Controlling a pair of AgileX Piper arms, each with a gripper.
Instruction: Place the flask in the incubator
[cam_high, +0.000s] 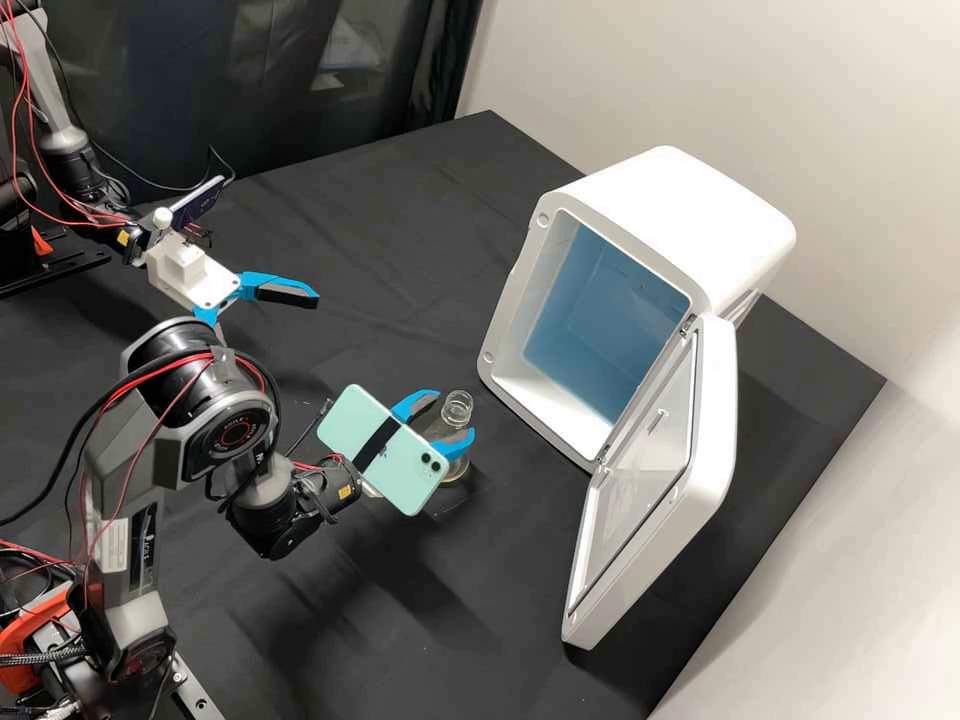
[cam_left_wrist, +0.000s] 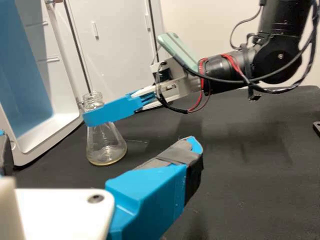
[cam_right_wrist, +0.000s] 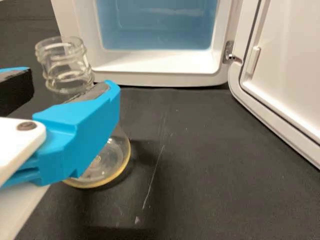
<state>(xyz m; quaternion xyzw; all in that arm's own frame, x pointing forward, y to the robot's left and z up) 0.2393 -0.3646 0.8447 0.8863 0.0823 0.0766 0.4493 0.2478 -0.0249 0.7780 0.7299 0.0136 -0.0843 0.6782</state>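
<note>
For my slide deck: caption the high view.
Right gripper straddles the flask on the bench, facing the open incubator.

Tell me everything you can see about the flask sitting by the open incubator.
The flask is a small conical one of clear glass, with a wide round base, sloping shoulders and a short threaded neck, uncapped. It looks empty, with a faint yellowish tinge around the base. It stands upright on the black bench, just before the mouth of the open incubator. The right gripper is open with one blue finger on each side of it; whether they touch the glass is unclear.
</note>
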